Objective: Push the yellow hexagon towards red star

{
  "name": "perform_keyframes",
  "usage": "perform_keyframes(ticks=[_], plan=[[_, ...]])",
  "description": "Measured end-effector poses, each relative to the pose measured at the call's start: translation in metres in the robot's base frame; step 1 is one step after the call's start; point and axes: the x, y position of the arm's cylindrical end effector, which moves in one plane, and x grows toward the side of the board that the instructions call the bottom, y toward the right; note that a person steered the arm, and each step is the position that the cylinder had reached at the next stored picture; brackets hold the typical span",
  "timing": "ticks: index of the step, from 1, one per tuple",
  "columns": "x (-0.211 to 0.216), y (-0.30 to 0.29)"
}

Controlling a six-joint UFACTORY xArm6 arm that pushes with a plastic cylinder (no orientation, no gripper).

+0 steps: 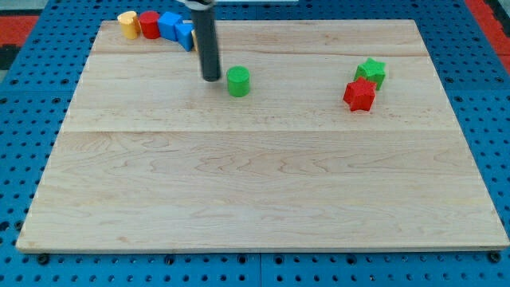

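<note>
Surface: you are looking at a pale wooden board [263, 183] lying on a blue pegboard base [32, 119] that shows on all sides.
Rod: the dark rod [205, 40] comes down from the view's top, left of centre, standing nearly upright.
My tip: my tip [211, 79] rests on the board just to the view's left of the green cylinder [238, 81], with a narrow gap between them; you cannot tell open or shut here, since the rod is a plain tip with nothing clamped.
Top-left row: a yellow block [127, 24], a red cylinder [150, 24] and two blue blocks [170, 25] [186, 35] sit touching in a line near the board's top-left corner.
Yellow block: its shape is too small for you to make out; it is the leftmost of that row, well apart from my tip.
Second blue block: the rod partly hides the yellow hexagon just to its right.
Red star: the red star [359, 95] sits toward the view's right, far across the board from the yellow block.
Green star: the green star [371, 72] touches the red star at its upper right.
</note>
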Motion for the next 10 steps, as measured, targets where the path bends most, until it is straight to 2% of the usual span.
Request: perform_keyframes(ticks=[1,3,4,5,6,7,9,10], plan=[[0.000,0.094],[0.007,0.069],[0.020,0.140],[0.013,0.138],[-0.050,0.040],[-0.137,0.024],[-0.139,-0.102],[-0.114,-0.100]])
